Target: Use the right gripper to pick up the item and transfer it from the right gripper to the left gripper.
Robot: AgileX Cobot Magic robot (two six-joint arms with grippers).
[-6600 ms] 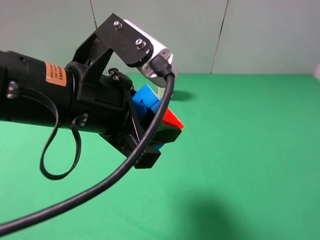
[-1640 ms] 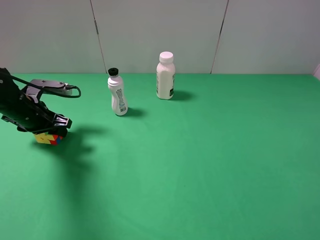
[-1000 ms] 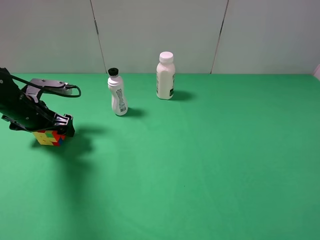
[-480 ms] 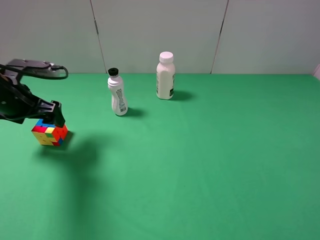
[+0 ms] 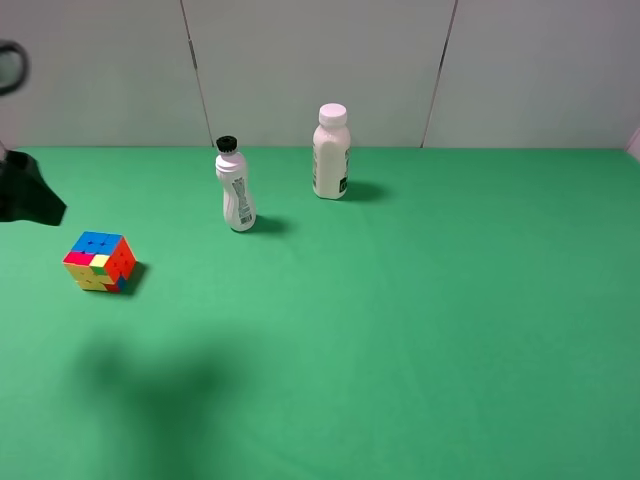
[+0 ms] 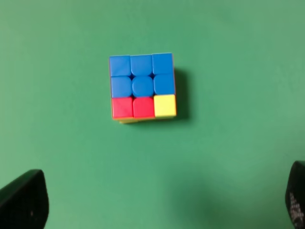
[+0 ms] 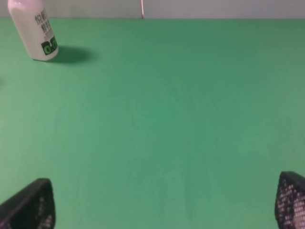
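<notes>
Bright even light; soft shadows; wrist views slightly blurred.

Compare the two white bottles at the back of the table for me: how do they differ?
The black-capped bottle is slimmer, with a pinched waist; the white-capped bottle is wider and straight-sided. The black-capped bottle stands nearer the puzzle cube; the white-capped bottle stands further back, by the wall. Both are white, upright, labelled, and stand on the green table.

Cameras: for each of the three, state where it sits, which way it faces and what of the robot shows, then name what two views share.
Exterior high: mounted high, facing the green table; left arm at the frame's edge.
Left wrist: looks straight down on the cube; left gripper open.
Right wrist: looks low across the table; right gripper open.
Shared: cube; white-capped bottle.
</notes>
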